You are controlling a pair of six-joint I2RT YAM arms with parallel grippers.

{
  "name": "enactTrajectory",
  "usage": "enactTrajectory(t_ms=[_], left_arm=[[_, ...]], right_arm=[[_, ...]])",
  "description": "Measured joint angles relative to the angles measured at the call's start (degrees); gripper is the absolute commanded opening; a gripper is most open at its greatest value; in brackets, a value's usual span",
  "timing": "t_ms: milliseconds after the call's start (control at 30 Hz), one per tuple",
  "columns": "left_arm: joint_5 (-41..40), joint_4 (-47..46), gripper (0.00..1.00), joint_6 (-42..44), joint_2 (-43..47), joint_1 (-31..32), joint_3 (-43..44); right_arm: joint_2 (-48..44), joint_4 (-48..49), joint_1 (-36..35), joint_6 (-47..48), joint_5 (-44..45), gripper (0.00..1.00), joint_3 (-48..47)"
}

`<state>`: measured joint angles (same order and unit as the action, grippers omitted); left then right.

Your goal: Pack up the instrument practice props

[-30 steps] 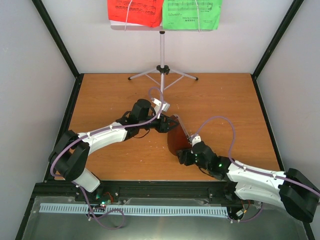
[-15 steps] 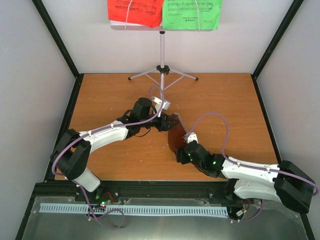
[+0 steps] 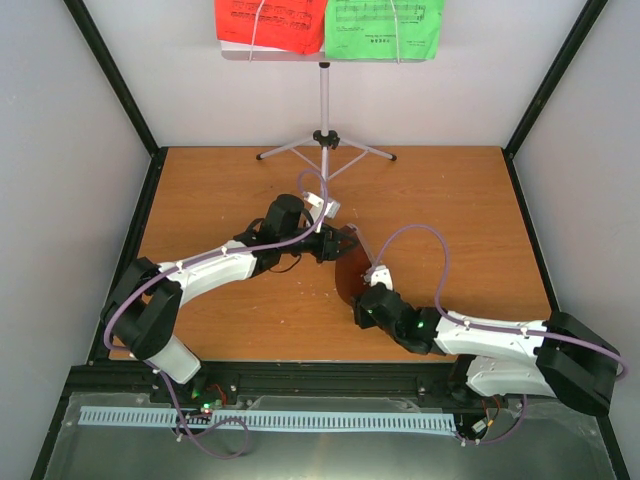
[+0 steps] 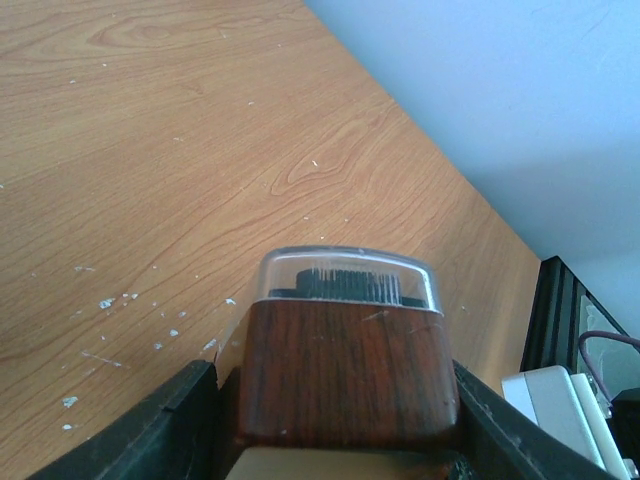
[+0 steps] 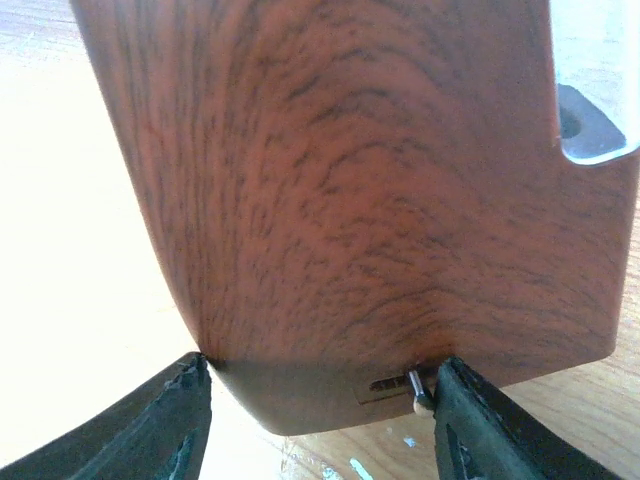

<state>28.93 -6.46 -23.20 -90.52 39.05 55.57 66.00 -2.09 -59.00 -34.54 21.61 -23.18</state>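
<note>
The small dark-brown metronome [image 3: 348, 281] with a clear cover is held tilted above the table between both grippers. My left gripper [image 3: 337, 246] is shut on its narrow top end; the left wrist view shows the metronome [image 4: 340, 365] wedged between both fingers [image 4: 185, 405]. My right gripper [image 3: 362, 306] sits at the wide base end; the right wrist view shows the metronome [image 5: 350, 190] with both fingertips [image 5: 190, 385] pressed against its lower edge. The red sheet [image 3: 270, 22] and green sheet [image 3: 388, 28] rest on the silver tripod stand [image 3: 324, 110] at the back.
The stand's three legs [image 3: 325, 150] spread on the far edge of the wooden table [image 3: 200, 200]. Black frame posts [image 3: 110, 75] and grey walls close in both sides. A cable loop [image 3: 425, 240] arcs over the right arm.
My right gripper has turned a little and closed further on the metronome's base. My left gripper has stayed on the top end.
</note>
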Motion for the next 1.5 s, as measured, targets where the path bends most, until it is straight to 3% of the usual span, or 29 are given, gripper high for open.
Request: enactTrajectory(t_ms=[367, 567, 633, 867, 967, 1167, 1500], left_arm=[[-0.5, -0.8, 0.46, 0.3, -0.2, -0.4, 0.0], [-0.5, -1.0, 0.46, 0.7, -0.2, -0.5, 0.0], [-0.5, -1.2, 0.46, 1.0, -0.2, -0.5, 0.0], [0.9, -2.0, 0.46, 5.0, -0.2, -0.3, -0.7], [2.5, -2.0, 0.46, 8.7, -0.1, -0.1, -0.9], [5.0, -1.0, 0.46, 15.8, 0.8, 0.3, -1.6], [5.7, -0.6, 0.47, 18.3, 1.2, 0.6, -2.1]], right_arm=[[1.7, 0.1, -0.5, 0.4, 0.6, 0.34, -0.6], [2.6, 0.1, -0.4, 0.4, 1.8, 0.30, -0.8], [2.6, 0.1, -0.4, 0.4, 1.8, 0.35, -0.8], [-1.3, 0.0, -0.5, 0.4, 0.2, 0.74, -0.8], [-5.6, -1.1, -0.6, 0.3, 0.2, 0.83, -0.8], [-16.0, -5.3, 0.7, 0.7, 0.6, 0.89, -0.4], [-27.2, -5.1, 18.9, 0.2, -13.5, 0.83, 9.6]])
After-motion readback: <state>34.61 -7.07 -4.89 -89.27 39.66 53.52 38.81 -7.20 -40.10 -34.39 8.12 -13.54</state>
